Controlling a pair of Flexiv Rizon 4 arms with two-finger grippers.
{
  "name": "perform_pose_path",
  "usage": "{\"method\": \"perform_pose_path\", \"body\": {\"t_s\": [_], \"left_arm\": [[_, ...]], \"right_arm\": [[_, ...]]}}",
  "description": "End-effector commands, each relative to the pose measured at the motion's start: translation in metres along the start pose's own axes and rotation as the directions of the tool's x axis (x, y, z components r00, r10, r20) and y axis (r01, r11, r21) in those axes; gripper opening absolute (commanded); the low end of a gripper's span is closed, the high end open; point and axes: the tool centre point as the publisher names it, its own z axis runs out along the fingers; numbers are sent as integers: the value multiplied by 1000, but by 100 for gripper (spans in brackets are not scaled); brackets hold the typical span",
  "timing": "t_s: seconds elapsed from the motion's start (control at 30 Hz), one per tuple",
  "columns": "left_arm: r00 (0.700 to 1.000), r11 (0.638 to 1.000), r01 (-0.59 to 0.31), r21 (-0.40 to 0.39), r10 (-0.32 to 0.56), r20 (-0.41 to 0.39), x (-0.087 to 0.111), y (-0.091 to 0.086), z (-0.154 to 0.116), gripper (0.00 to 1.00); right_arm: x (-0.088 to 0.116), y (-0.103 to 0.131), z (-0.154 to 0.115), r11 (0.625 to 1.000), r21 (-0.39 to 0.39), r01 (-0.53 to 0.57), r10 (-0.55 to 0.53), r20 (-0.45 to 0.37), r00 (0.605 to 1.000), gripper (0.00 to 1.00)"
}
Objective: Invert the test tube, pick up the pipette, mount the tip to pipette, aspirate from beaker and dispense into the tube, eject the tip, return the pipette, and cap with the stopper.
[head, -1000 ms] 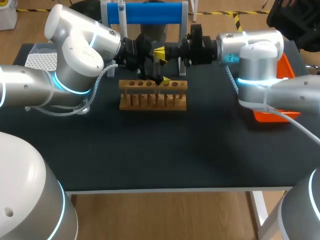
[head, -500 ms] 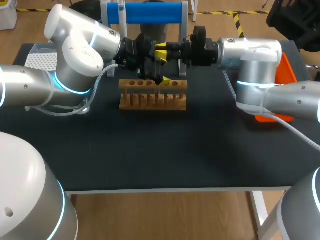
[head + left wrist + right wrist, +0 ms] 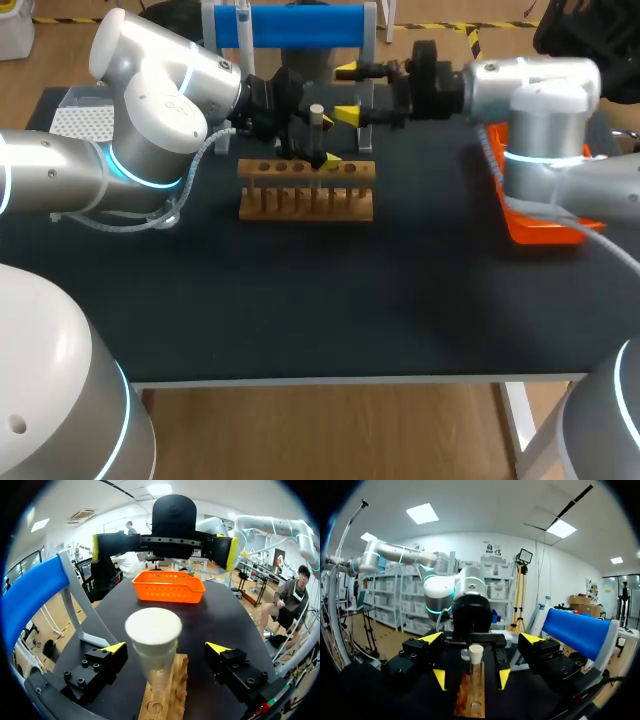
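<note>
From above, you see the test tube [image 3: 316, 128] standing in the wooden rack [image 3: 305, 190], with the white stopper [image 3: 316, 109] on top. Your left gripper [image 3: 312, 150] sits low around the tube. Both of its yellow tips show; one is partly hidden. Your right gripper [image 3: 347, 92] is just beside the stopper, fingers wide apart, holding nothing.

In the left wrist view, the left fingers are spread wide, with a gap on each side of the tube. The clear glass is hard to see. The orange basket [image 3: 169, 586] lies beyond.

In the right wrist view, the right fingers stand wide apart, and the stopper is ahead of them, untouched.
</note>
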Motion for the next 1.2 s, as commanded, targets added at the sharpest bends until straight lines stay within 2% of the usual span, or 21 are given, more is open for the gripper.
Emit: {"method": "perform_pose_path", "body": {"t_s": [0.03,0.27,0.4,0.53,0.63,1.2], "left_arm": [[1000,1000,0,-1,0,-1,0,0,0,100],[1000,1000,0,-1,0,-1,0,0,0,100],[1000,1000,0,-1,0,-1,0,0,0,100],[1000,1000,0,-1,0,-1,0,0,0,100],[1000,1000,0,-1,0,-1,0,0,0,100],[1000,1000,0,-1,0,-1,0,0,0,100]], "right_arm": [[15,8,-34,995,97,16,-20,39,999,100],[21,-13,-73,964,257,74,-107,116,987,100],[26,-29,-93,952,305,33,-85,157,984,100],[36,-51,-106,940,338,-56,-12,195,981,100],[43,-64,-111,932,333,-141,67,225,972,100],[43,-64,-111,932,333,-141,67,225,972,100]]}}
